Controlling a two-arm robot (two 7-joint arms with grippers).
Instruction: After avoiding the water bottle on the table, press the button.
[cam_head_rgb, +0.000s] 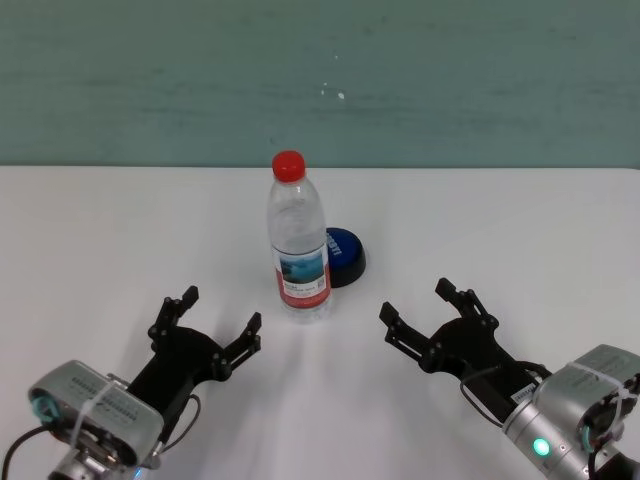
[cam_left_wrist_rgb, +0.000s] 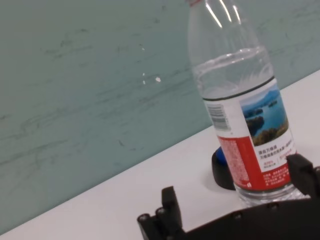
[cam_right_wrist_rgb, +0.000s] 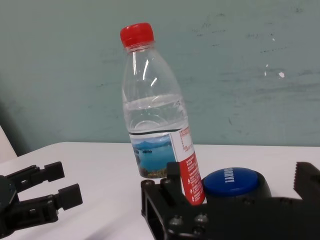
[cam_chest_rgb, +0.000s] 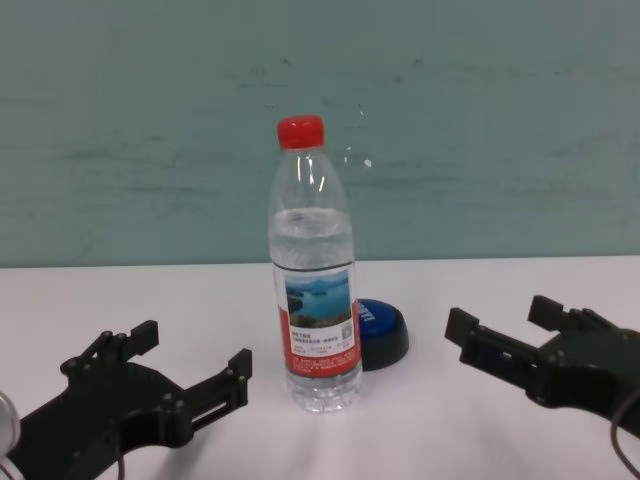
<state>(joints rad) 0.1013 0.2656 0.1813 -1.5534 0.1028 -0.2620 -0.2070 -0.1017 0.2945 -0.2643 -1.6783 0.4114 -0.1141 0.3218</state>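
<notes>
Head view. A bottle (cam_head_rgb: 298, 243) stands upright at the centre of the frame on the white tabletop (cam_head_rgb: 100, 230). Its red cap (cam_head_rgb: 288, 165) is screwed on, and clear water fills it to the shoulder, as the right wrist view shows. A red-and-white label with a lake photo wraps the lower body. The blue button (cam_head_rgb: 343, 255) on a black base sits just behind the bottle and to its right, partly hidden by it; whether they touch cannot be told. The left claw (cam_head_rgb: 218, 320) lies at lower left, fingers spread wide and holding nothing. The right claw (cam_head_rgb: 428, 307) lies at lower right, likewise wide open and empty. Both claws are short of the bottle, one to each side.
</notes>
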